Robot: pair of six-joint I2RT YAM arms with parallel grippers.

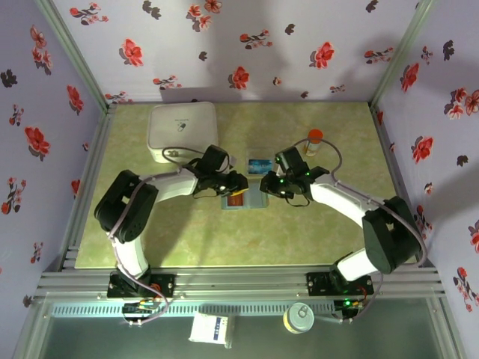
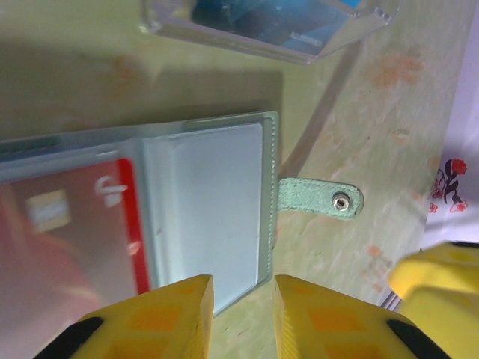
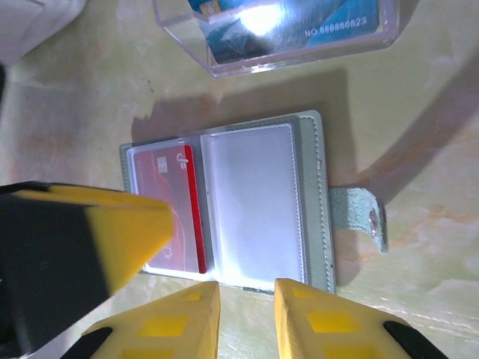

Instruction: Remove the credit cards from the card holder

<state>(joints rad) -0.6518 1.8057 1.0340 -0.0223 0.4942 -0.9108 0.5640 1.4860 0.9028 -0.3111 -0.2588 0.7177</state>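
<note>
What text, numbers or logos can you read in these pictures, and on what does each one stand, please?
"NO.888880823" on the blue card in the clear tray; digits slightly blurred.
White logo on the red card in the holder: unreadable.
Small mark on the white box: too small to read.
Print on the white packet: too small to read.

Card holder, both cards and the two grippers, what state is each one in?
card holder, open flat, strap unsnapped
red card, in a sleeve of the holder
blue card, out, lying in the clear tray
left gripper, slightly open, nothing between
right gripper, slightly open, nothing between
</note>
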